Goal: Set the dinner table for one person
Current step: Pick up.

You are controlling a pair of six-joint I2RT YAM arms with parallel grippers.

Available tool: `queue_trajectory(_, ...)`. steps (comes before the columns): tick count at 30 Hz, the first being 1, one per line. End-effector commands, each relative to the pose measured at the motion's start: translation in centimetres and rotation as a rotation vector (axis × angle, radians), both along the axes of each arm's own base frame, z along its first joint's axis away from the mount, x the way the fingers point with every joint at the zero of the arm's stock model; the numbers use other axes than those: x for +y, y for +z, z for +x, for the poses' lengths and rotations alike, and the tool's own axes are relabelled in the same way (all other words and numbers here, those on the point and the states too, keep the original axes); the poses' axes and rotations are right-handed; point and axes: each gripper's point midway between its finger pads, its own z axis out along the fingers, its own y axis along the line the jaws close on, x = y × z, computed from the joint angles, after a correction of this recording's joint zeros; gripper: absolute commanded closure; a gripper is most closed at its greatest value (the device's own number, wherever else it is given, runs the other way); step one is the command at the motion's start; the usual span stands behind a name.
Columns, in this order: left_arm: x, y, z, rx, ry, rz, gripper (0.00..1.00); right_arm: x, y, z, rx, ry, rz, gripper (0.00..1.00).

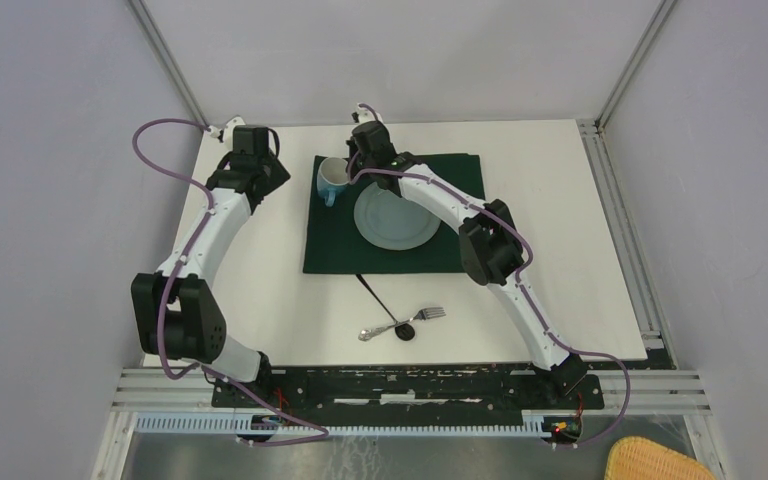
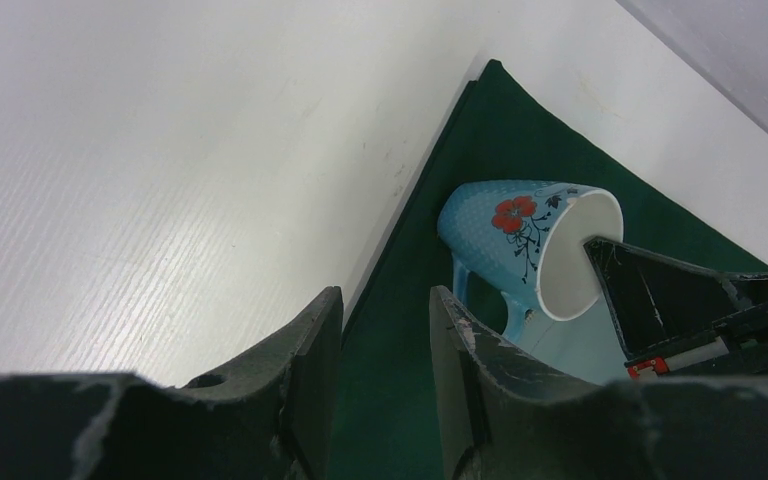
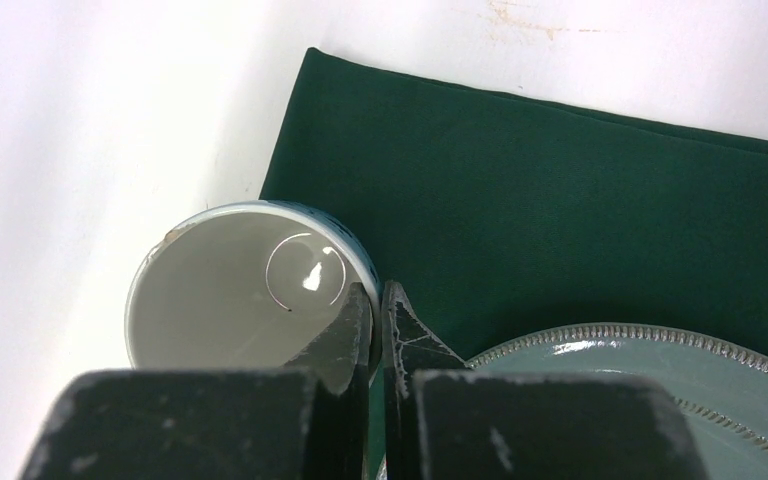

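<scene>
Dinner table (image 1: 260, 300): white top reaching out from the arm bases. Near its front edge lie one fork (image 1: 430, 313) and one dark long-handled spoon, crossed. Beyond these is a dark green cloth (image 1: 335, 250), with a grey-green plate (image 1: 395, 220) at its middle and a blue flowered mug (image 1: 331, 178) upright at its far left corner. Right gripper (image 3: 375, 295): jaws pinched together on the mug's rim; left gripper (image 2: 385, 300): jaws partly parted, holding nothing, above the table by the cloth's left edge.

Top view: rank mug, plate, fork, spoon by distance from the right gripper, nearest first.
1. mug, at the right gripper's fingertips, cloth's far-left corner.
2. plate, mid-cloth.
3. fork and spoon, bare table near the arms; too close to call.
</scene>
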Motion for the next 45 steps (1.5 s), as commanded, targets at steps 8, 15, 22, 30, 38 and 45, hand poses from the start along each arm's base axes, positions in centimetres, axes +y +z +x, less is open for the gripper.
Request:
queue_trajectory(8,0.1,0.6,0.8,-0.038,-0.001,-0.007,0.55,0.2,4.6,0.3,-0.050,-0.027,0.119,1.00)
queue_trajectory(15,0.0,0.6,0.9,-0.041,-0.005,-0.011,0.55,-0.8,7.2,0.8,-0.092,-0.059,0.143,1.00)
queue_trajectory(22,-0.1,0.3,1.0,-0.036,-0.011,-0.016,0.55,-1.5,9.4,1.0,-0.134,-0.063,0.147,1.00)
queue_trajectory(30,-0.2,0.5,1.0,-0.040,-0.014,-0.019,0.55,-2.0,11.6,1.4,-0.169,-0.069,0.175,1.00)
queue_trajectory(38,-0.2,0.4,0.9,-0.038,-0.014,-0.020,0.55,-3.6,12.4,2.0,-0.184,-0.108,0.171,1.00)
queue_trajectory(45,-0.3,0.3,0.9,-0.038,-0.018,-0.028,0.55,-6.5,12.9,3.4,-0.193,-0.170,0.175,1.00)
